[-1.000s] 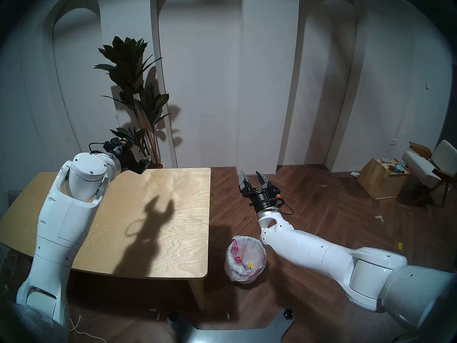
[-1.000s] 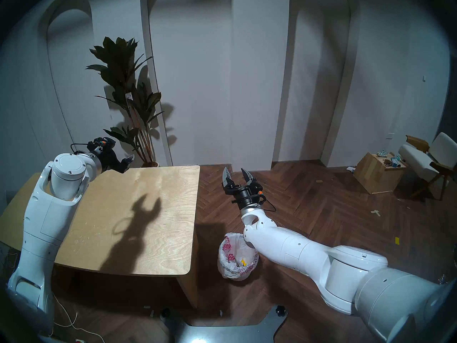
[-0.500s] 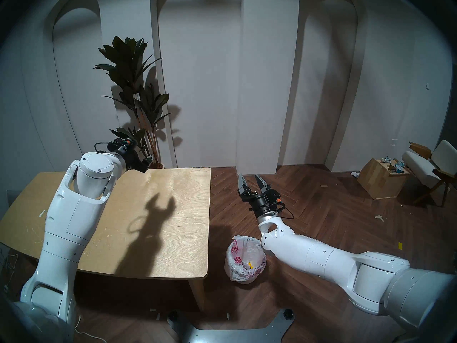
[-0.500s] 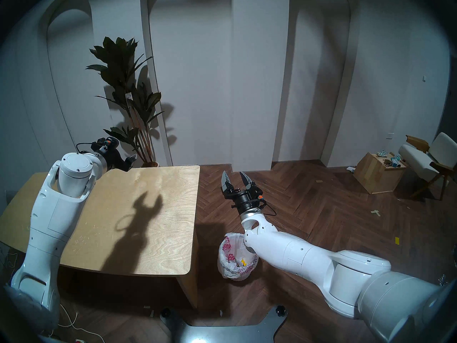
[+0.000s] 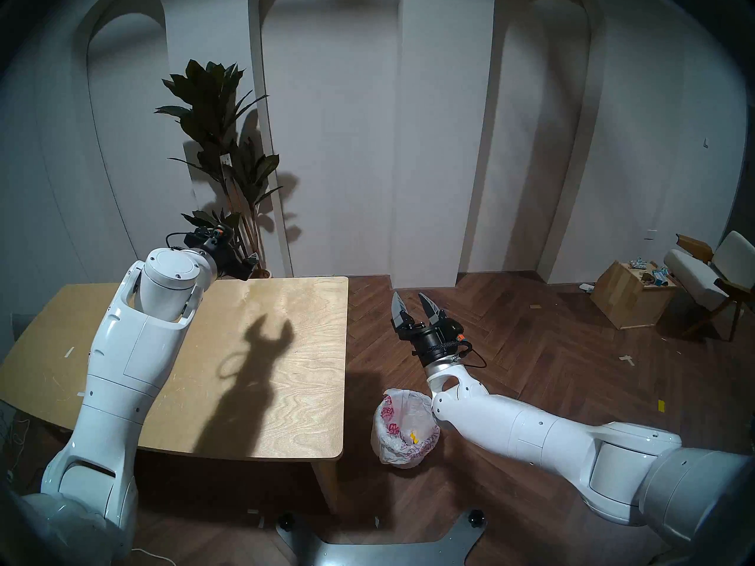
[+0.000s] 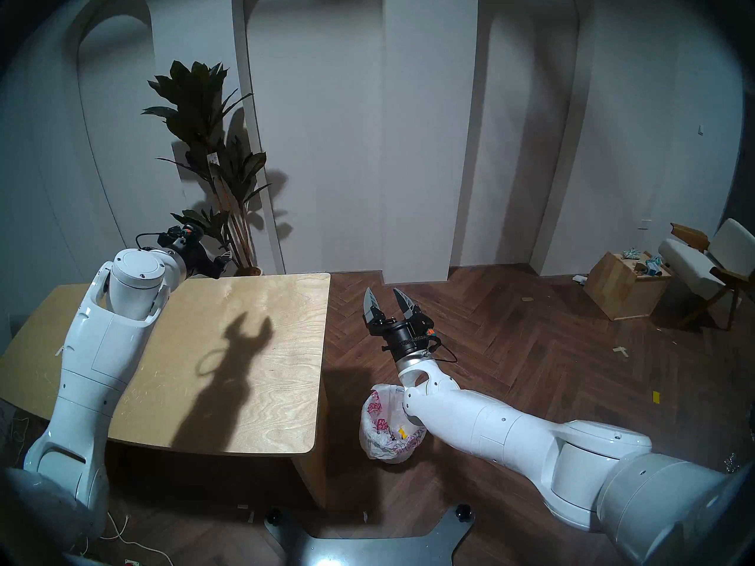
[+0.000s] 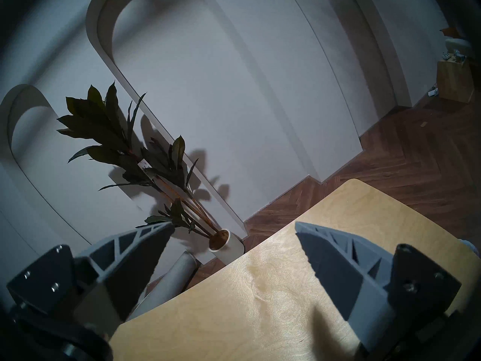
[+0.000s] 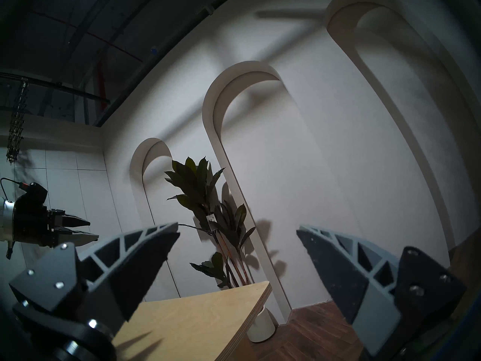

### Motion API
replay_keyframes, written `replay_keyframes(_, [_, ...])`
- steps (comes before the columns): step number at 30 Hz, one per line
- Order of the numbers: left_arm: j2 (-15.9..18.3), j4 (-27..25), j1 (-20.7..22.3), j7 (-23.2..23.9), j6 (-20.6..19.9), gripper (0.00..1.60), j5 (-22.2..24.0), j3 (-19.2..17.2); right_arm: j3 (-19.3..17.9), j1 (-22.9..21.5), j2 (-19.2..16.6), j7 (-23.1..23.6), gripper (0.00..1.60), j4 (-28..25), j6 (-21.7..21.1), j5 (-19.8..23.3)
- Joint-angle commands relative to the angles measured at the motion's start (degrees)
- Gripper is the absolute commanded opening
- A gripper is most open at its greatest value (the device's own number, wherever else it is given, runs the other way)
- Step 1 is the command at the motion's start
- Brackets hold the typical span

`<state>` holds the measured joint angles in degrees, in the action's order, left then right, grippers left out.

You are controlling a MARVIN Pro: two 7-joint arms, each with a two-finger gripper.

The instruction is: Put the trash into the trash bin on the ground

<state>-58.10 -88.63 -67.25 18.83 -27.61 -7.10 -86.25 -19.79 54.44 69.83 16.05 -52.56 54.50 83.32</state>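
The trash bin (image 5: 404,428) (image 6: 390,424) stands on the floor by the table's right front corner, lined with a white bag printed in red. A yellow scrap of trash (image 5: 415,437) (image 6: 403,433) lies inside it. My right gripper (image 5: 409,301) (image 6: 384,297) (image 8: 238,227) hangs open and empty above the floor, beyond the bin, fingers pointing at the wall. My left gripper (image 5: 251,263) (image 6: 224,261) (image 7: 233,225) is open and empty over the table's far edge. No trash shows on the table (image 5: 286,308).
A potted plant (image 5: 228,152) stands behind the table's far edge, close to my left gripper. A wooden box of clutter (image 5: 629,295) and a chair (image 5: 711,279) are at the far right. Flat tape strips (image 5: 69,352) lie on the table's left side. My base plate (image 5: 380,549) is at the bottom.
My left arm has swung to the right along the table's far edge. My right gripper has drawn back a little toward the bin. Both stay open.
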Motion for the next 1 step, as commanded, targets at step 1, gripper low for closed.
replay_keyframes(1, [-1.08,0.36,4.05,-0.9,0.39,1.6,-0.32,0.32,-0.48,0.39,-0.6,0.51,1.6,-2.71,0.5,-0.02])
